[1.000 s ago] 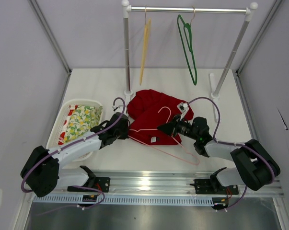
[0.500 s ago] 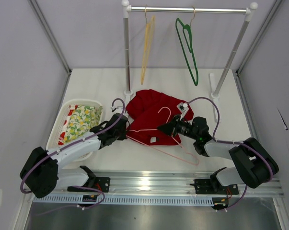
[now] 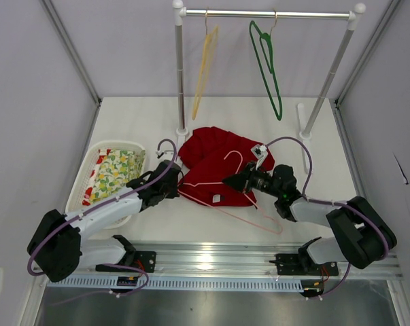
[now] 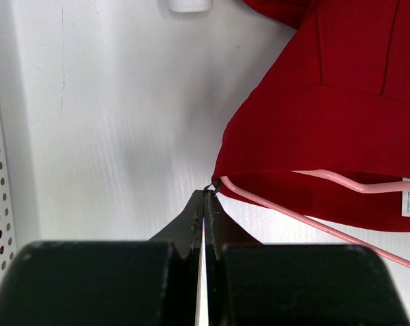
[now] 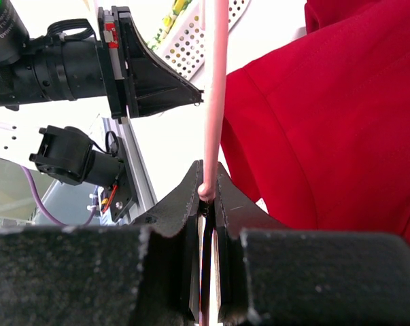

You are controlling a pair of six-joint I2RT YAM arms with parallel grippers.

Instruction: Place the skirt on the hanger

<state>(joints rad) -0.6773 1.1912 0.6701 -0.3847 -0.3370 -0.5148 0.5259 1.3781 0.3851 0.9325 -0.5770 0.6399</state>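
The red skirt [image 3: 215,163] lies crumpled in the table's middle, in front of the rack. The pale pink hanger [image 3: 245,212] is held up over and in front of it, hook above the cloth. My left gripper [image 3: 179,186] is shut at the skirt's left corner; in the left wrist view its tips [image 4: 205,193] pinch a small dark loop at the hem of the skirt [image 4: 327,122], beside the hanger wire [image 4: 313,221]. My right gripper [image 3: 229,182] is shut on the hanger wire [image 5: 213,102], with the skirt [image 5: 327,136] to its right.
A white basket [image 3: 80,185] holding the yellow-green floral cloth [image 3: 116,173] stands at the left. Behind, a rack rail [image 3: 293,13] carries a yellow hanger [image 3: 203,68] and a dark green hanger [image 3: 269,68]. The rack's posts and feet flank the skirt.
The skirt's left corner and my left gripper have shifted slightly left. The yellow hanger on the rail has swung. The right gripper has barely moved.
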